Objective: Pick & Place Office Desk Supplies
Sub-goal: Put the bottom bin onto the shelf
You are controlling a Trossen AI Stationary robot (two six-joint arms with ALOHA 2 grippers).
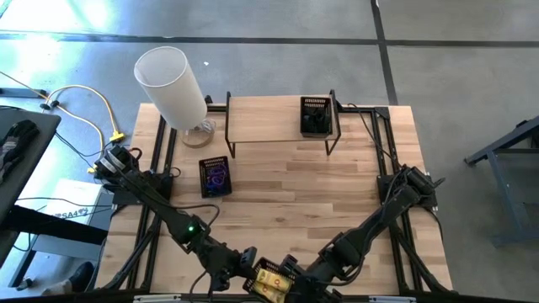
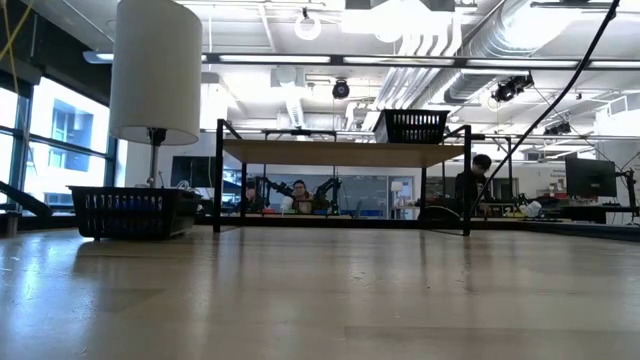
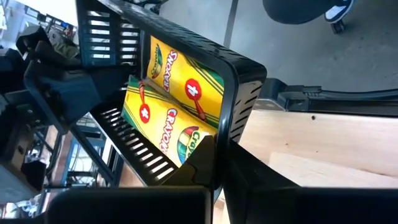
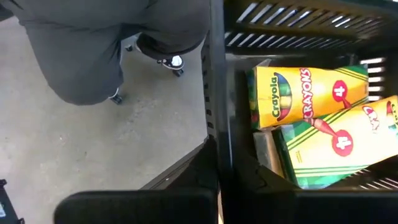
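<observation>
Left gripper [image 1: 244, 268]: at the table's near edge, fingers clamped together on the tray's rim; dark finger seen in the left wrist view against the corner wall.
Right gripper [image 1: 293, 271]: at the same near edge, fingers pinched on the opposite rim of the tray; rim runs straight up between them in the right wrist view.
Tray [image 1: 271, 279]: small black mesh tray held between the two grippers, tilted, at the table's front edge; slotted walls plain in the left wrist view [image 3: 244, 106] and in the right wrist view [image 4: 292, 28].
Crayon boxes [image 1: 273, 279]: two yellow-and-green boxes inside the tray, lying side by side, one partly over the other [image 3: 180, 81] [image 4: 301, 93].
Second tray [image 1: 215, 176]: black, flat on the table left of centre, well apart from the grippers, with purple and blue band loops [image 1: 217, 175] inside.
Shelf [image 1: 269, 114]: low wooden shelf on black legs along the far edge.
Third tray [image 1: 316, 116]: black mesh, standing on the shelf's right end.
Lamp [image 1: 173, 84]: tall white cylinder at the far left corner, beside the shelf.
Table [image 1: 286, 194]: pale wood planks.
Beyond: people seated far off in the low view [image 2: 300, 195].
</observation>
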